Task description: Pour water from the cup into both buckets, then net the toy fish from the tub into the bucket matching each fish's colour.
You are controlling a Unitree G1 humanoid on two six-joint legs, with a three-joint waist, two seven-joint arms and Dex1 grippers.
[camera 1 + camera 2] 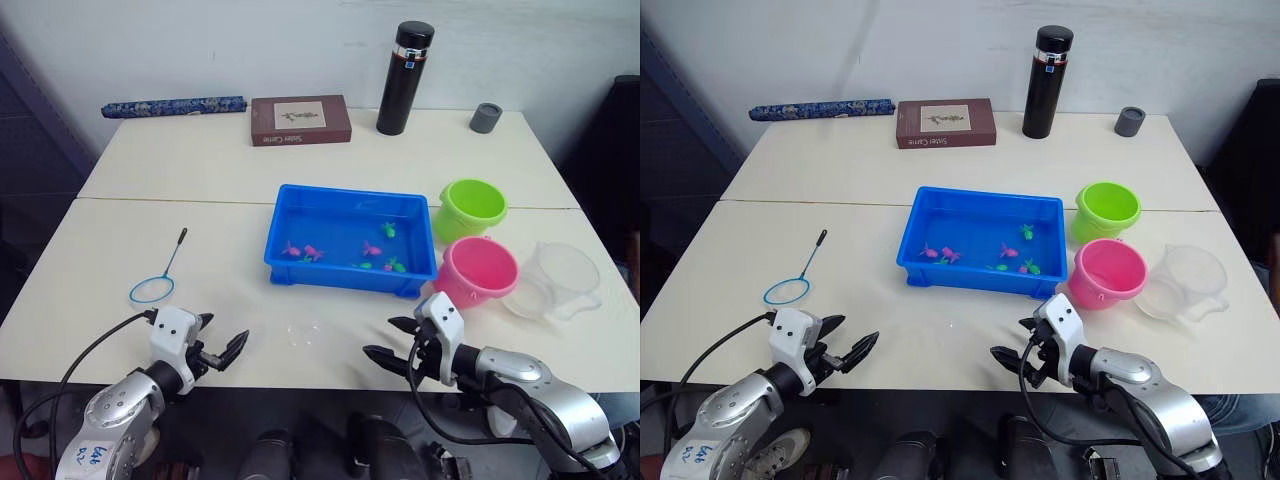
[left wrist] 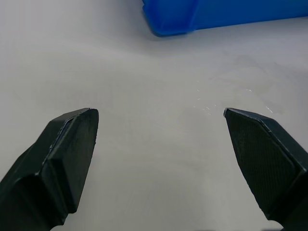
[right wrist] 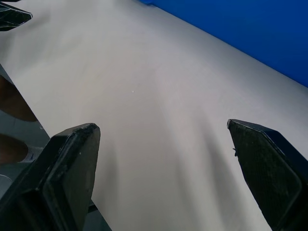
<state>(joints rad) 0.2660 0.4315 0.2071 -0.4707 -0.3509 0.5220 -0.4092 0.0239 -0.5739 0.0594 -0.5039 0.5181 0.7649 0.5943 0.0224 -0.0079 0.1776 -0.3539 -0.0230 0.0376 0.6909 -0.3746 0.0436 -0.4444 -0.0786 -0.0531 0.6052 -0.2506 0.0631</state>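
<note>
Altogether two buckets (image 1: pixel 468 208) (pink, green)

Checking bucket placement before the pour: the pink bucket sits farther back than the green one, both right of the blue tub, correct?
Not quite: in the left eye view the pink bucket sits nearer than the green bucket; both are right of the blue tub.

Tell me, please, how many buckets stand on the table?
2. The lime green bucket stands just right of the blue tub, by its far corner. The pink bucket stands in front of it, beside the clear cup.
</note>
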